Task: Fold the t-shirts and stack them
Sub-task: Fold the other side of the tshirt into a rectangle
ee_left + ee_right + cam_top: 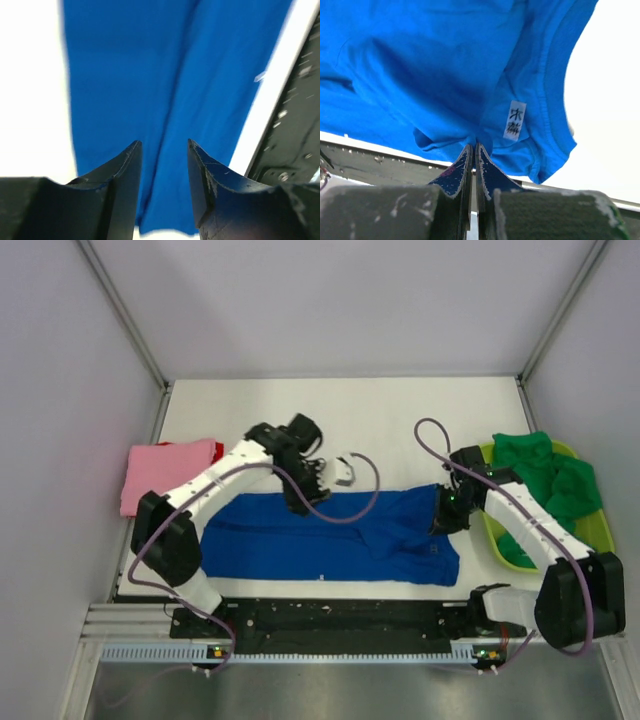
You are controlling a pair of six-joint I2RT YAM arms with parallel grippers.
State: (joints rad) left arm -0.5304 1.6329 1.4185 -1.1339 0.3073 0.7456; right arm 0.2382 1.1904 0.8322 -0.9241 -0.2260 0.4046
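- The top camera sits high up on the robot's side of the table. It looks down on the whole table from far away.
- The left wrist camera looks out past the left gripper. It is very close to the blue t-shirt.
- The right wrist camera looks out past the right gripper. It is also very close to that shirt.
- All three views show the blue t-shirt. Only the top view shows nearly all of it.

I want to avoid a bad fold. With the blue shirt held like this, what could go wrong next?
1. The right gripper pinches only a small fold of the blue t-shirt near its collar label; the cloth may slip out.
2. The left gripper is open above the shirt, so a pull from one side alone would probably bunch it.
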